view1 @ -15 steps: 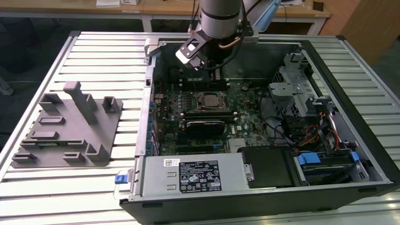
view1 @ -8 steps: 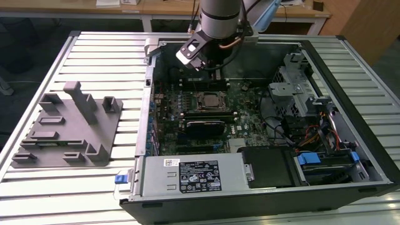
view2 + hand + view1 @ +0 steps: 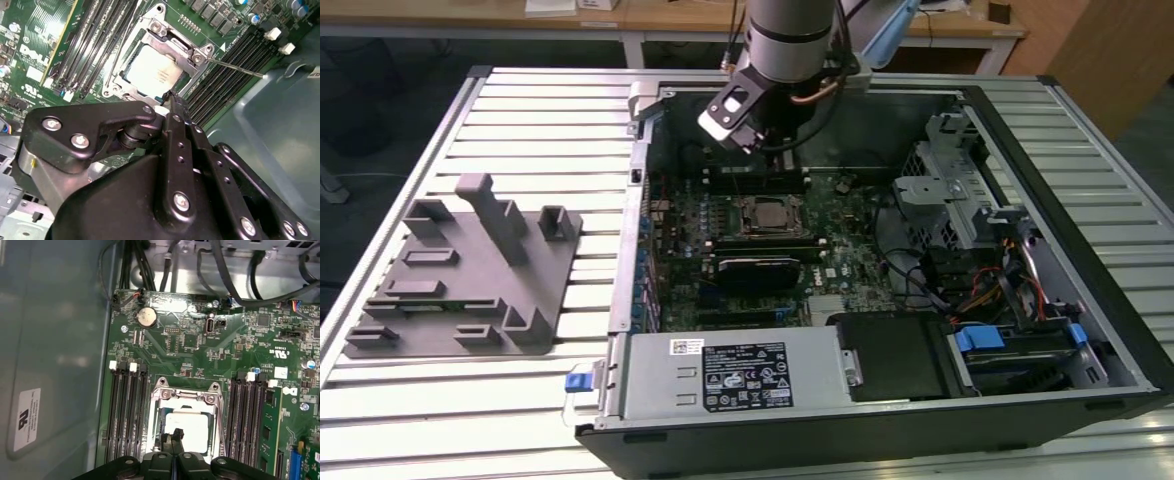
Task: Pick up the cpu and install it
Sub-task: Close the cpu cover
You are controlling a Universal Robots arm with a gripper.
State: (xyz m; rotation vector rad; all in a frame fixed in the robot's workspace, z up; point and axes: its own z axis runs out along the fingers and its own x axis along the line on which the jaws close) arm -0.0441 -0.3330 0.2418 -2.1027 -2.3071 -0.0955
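Note:
The cpu (image 3: 152,72) lies flat inside the open socket frame (image 3: 192,52) on the green motherboard, its silver top facing up. In the first wrist view the cpu (image 3: 195,425) sits between the frame's side rails. My gripper (image 3: 170,95) hovers just above the cpu's edge, its two black fingers pressed together with nothing between them; in the first wrist view the gripper (image 3: 174,436) points down at the chip. In the exterior view the arm's wrist (image 3: 767,100) hangs over the far part of the open computer case, above the socket (image 3: 767,213).
A thin metal socket lever (image 3: 235,67) sticks out beside the frame. Black memory slots (image 3: 127,415) flank the socket on both sides. A grey moulded tray (image 3: 460,280) with upright posts lies on the slatted table at the exterior view's left. The power supply (image 3: 734,370) and drive cage (image 3: 961,190) crowd the case.

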